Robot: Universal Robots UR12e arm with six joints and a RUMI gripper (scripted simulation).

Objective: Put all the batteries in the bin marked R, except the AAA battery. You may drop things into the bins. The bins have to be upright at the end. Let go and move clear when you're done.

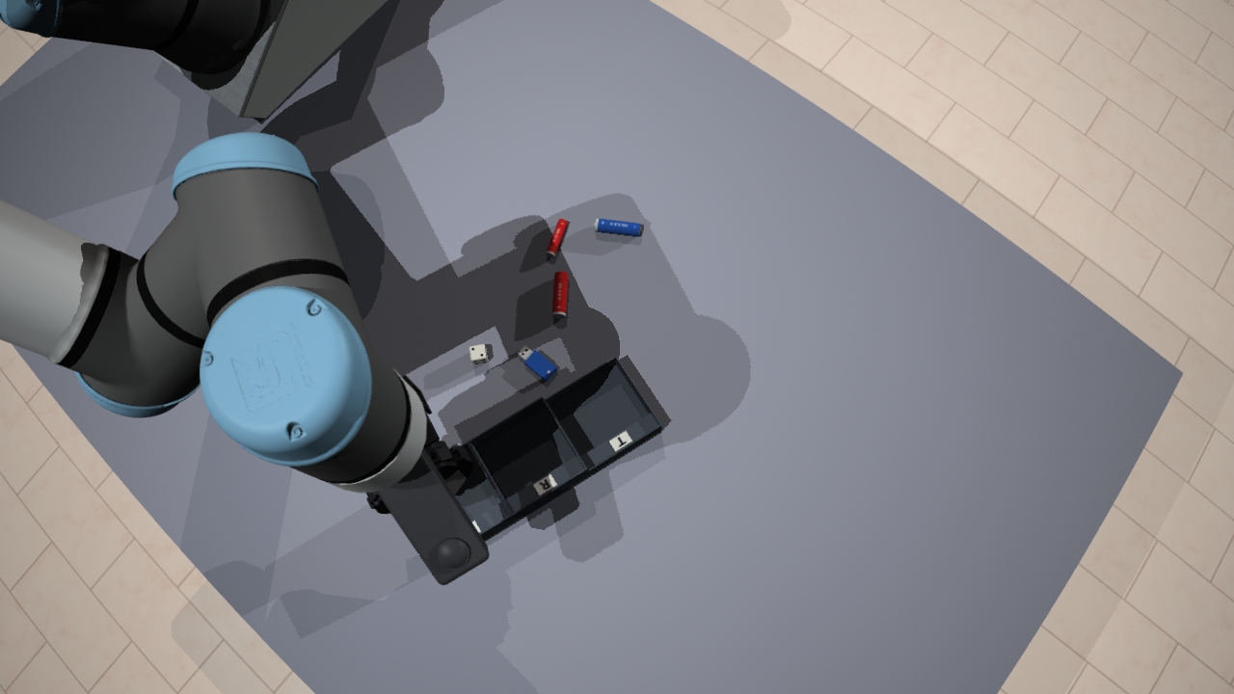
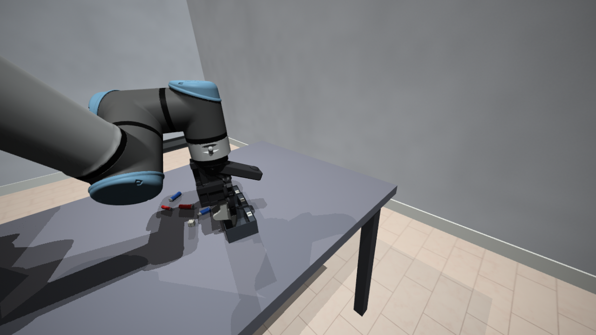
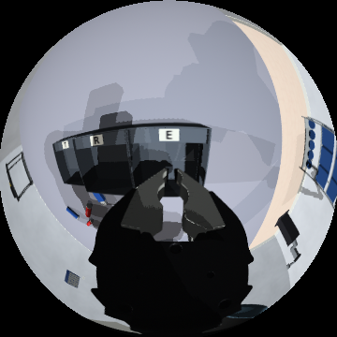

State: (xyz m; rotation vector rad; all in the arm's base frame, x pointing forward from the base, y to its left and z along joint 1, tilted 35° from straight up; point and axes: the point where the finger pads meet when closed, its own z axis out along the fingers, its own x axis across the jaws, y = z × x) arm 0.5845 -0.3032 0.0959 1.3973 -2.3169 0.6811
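The dark two-jaw gripper (image 3: 174,174) is seen lowered into the end compartment marked E of the dark three-compartment bin tray (image 1: 642,392), its jaws drawn almost fully together with only a narrow slit left between the tips. Nothing is seen between the tips — the gripper is closed on nothing. In the wrist view the tips are set inside the E compartment, close to its label-side wall (image 3: 187,137); whether they touch the wall or the compartment floor cannot be told. In the top view the gripper itself is hidden under the grey-and-blue robot arm (image 1: 284,380) and the black wrist camera mount (image 1: 440,530).

The middle compartment marked R (image 1: 544,485) lies just beside the E compartment, with the compartment marked T (image 1: 619,442) at the tray's far end. Both appear dark inside and no battery is seen in them.

The batteries are all found on the grey table top (image 1: 863,387), beyond the tray's unlabelled long side. The larger red cylindrical battery (image 1: 560,296) lies nearest the tray; the smaller red cylindrical battery (image 1: 557,237) lies further off, and the blue cylindrical battery (image 1: 619,226) is just beside that one — none touching another. A small blue USB stick (image 1: 538,363) lies close to the tray's wall, and a small white die (image 1: 479,353) lies near the stick.
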